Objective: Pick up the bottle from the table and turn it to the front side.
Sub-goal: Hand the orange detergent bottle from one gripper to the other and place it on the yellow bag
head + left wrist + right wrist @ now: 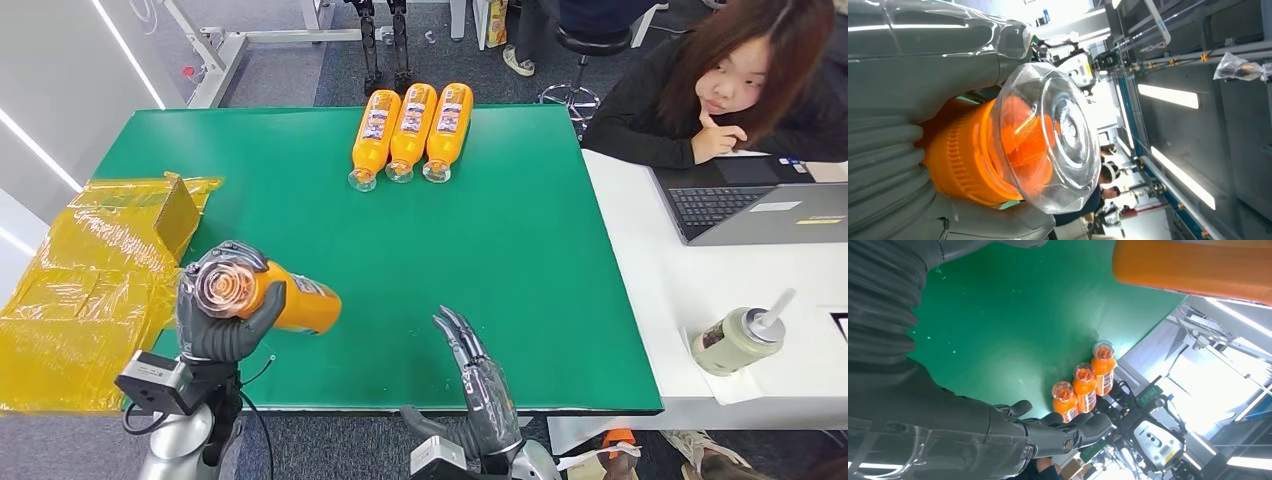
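Left hand (228, 308) has its fingers wrapped tight round the neck end of the orange bottle (300, 303), holding it lying sideways above the green table (520, 260), lower left of the head view, clear cap toward the camera. Right hand (478, 375) sits at the bottom centre near the table's front edge, fingers straight and slightly apart, nothing in it. Three more bottles (410, 132) lie side by side up by the far edge, so there's a big bare patch of green in between. Yellow wrapped box (100, 270) hugs the table's left edge.

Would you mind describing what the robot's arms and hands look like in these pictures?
Both arms are silver metal. The left hand has a grey ribbed cover and a thick grey thumb; a black cable loops beside its wrist camera box. The right hand has dark, segmented fingers with glossy grey plating.
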Controlling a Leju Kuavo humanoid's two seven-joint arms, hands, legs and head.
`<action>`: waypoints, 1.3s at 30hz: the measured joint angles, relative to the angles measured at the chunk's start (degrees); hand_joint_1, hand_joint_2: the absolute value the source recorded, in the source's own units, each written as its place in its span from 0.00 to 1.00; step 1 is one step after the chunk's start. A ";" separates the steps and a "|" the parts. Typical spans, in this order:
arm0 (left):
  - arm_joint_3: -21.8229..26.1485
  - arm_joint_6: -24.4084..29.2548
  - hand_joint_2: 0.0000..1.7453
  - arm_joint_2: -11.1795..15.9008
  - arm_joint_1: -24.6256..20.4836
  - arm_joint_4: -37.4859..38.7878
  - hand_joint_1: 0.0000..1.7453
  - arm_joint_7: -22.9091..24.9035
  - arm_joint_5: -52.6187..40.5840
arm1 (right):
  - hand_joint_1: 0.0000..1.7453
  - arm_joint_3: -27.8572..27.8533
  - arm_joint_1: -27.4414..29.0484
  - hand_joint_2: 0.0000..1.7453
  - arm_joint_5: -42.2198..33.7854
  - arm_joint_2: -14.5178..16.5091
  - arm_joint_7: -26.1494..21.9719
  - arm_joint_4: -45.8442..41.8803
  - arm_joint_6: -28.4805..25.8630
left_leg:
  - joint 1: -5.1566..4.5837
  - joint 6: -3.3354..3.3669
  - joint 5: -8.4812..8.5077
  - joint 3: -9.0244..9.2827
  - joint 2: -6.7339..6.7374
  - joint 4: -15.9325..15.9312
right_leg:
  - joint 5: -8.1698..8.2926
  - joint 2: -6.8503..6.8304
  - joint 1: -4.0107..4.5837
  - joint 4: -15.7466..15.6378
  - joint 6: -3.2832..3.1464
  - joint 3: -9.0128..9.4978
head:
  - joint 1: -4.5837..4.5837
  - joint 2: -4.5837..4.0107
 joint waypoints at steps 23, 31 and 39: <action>-0.74 31.26 1.00 9.89 -10.88 30.69 1.00 9.92 -34.92 | 0.00 0.02 -1.13 1.00 -8.80 -4.37 -4.87 0.65 0.50 | -0.02 -0.04 0.03 0.15 0.24 -0.01 | 0.08 0.21 -0.01 0.04 -0.10 0.06 | 0.00 0.00; -0.89 36.38 1.00 11.82 -16.04 43.57 1.00 18.10 -43.94 | 0.00 0.38 -3.54 1.00 -10.93 -4.98 -6.25 2.70 0.69 | -0.01 -0.32 -0.14 0.72 0.52 -0.22 | 0.00 0.46 -0.02 0.11 -0.39 0.46 | 0.02 0.00; -2.58 35.78 1.00 12.86 -19.24 51.13 1.00 27.84 -53.51 | 0.00 1.14 -3.93 1.00 -10.67 -4.98 -5.90 3.28 0.27 | 0.01 -0.62 -0.28 1.52 1.61 -0.56 | 0.11 1.59 -0.02 0.24 -0.94 0.57 | -0.01 0.00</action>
